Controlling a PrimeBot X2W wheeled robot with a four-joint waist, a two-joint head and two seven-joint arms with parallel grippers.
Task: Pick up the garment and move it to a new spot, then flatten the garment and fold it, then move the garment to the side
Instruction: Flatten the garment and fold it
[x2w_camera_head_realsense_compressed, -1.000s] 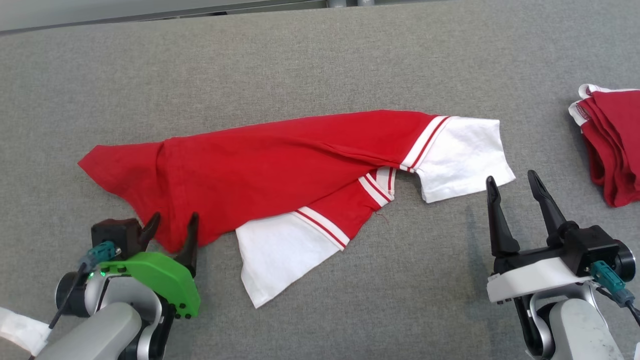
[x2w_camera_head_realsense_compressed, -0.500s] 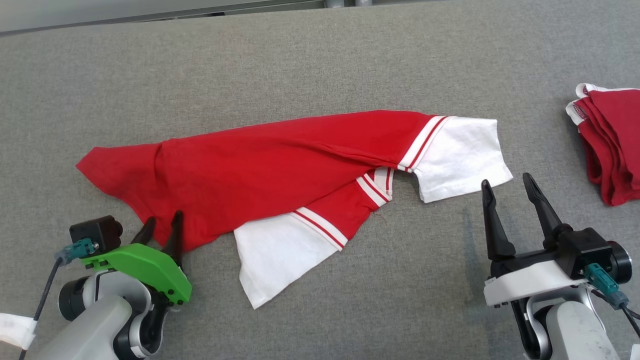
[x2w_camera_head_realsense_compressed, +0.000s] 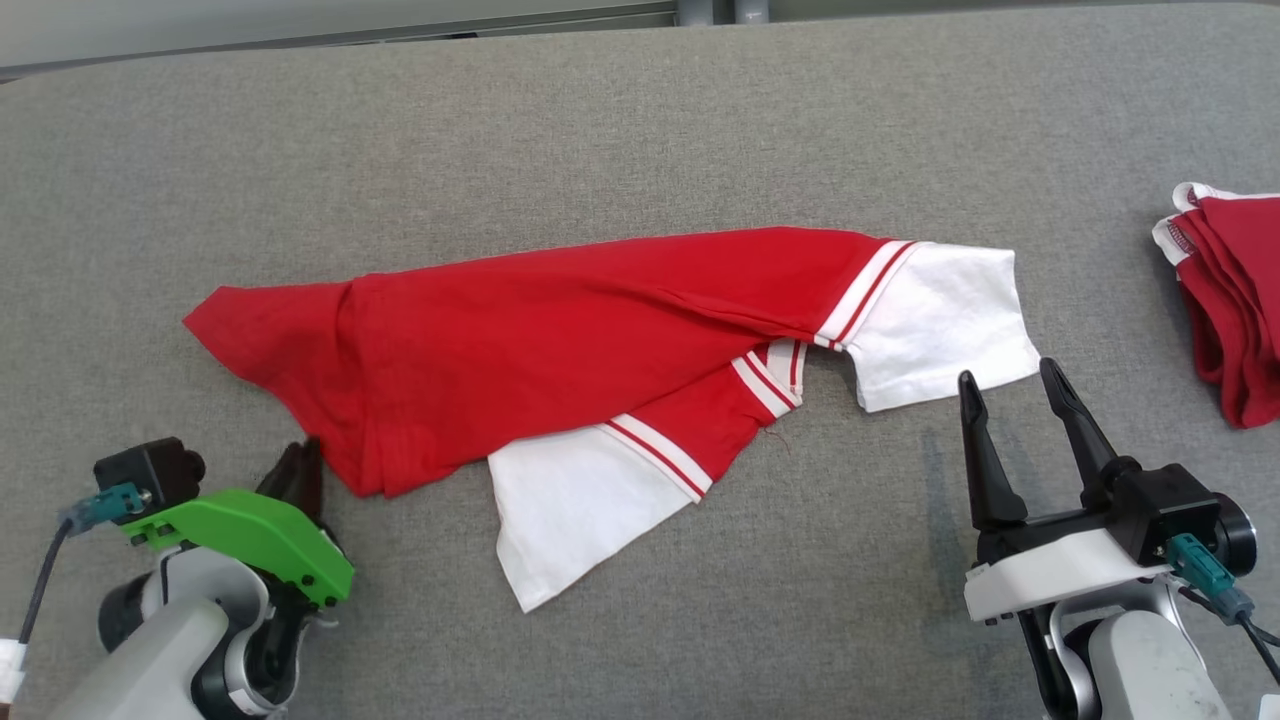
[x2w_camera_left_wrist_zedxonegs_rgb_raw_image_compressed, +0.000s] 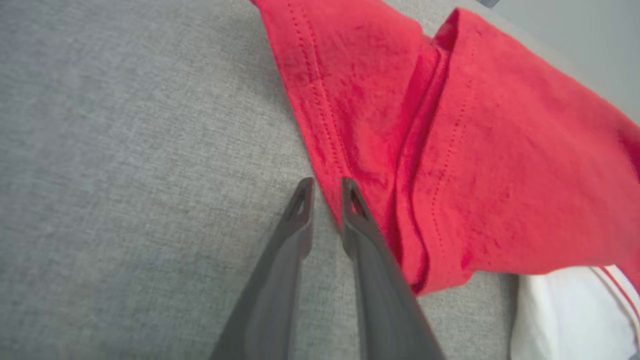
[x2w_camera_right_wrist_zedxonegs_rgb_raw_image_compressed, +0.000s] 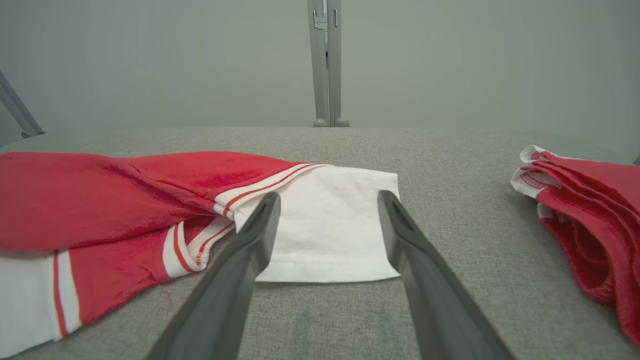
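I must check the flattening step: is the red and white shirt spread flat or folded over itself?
Folded over, not flat. The shirt has long creases, and its red body lies over one white sleeve.

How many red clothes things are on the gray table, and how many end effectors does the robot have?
Spread-out red and white garment: 1
Folded red bundle: 1
End effectors: 2 (left end effector, right end effector)
Total: 4
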